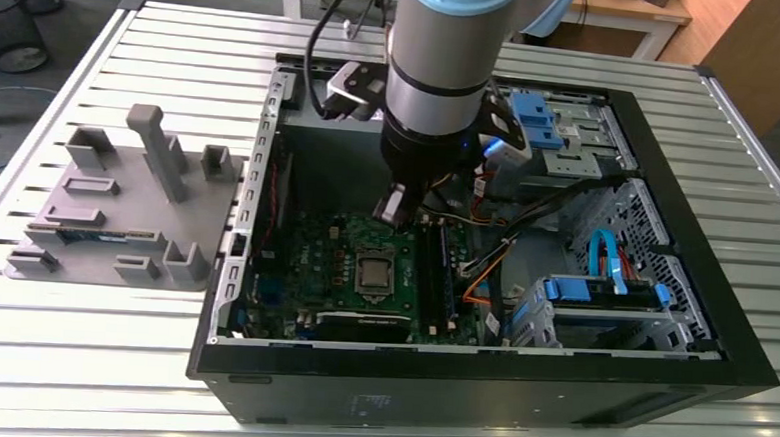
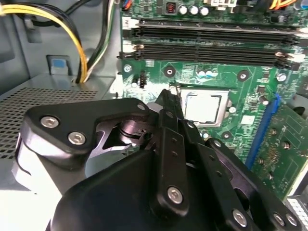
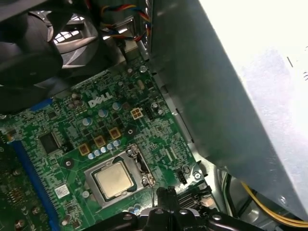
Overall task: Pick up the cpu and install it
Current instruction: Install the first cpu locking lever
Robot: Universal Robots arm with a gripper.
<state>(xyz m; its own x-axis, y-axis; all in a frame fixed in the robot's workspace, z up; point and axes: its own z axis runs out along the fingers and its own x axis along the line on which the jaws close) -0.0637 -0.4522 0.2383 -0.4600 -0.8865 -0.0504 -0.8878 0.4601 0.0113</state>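
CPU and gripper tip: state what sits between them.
In the first wrist view, between the cpu and the gripper lie the edge of the metal socket frame and a strip of green motherboard; nothing loose sits there.

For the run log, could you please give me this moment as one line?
cpu: lying in socket | gripper: shut, holding nothing, over motherboard beside socket

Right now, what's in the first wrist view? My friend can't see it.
A silvery square cpu sits in its socket on a green circuit board. The robot's black jaws are shut close by, not touching it, and a grey metal case wall stands alongside.
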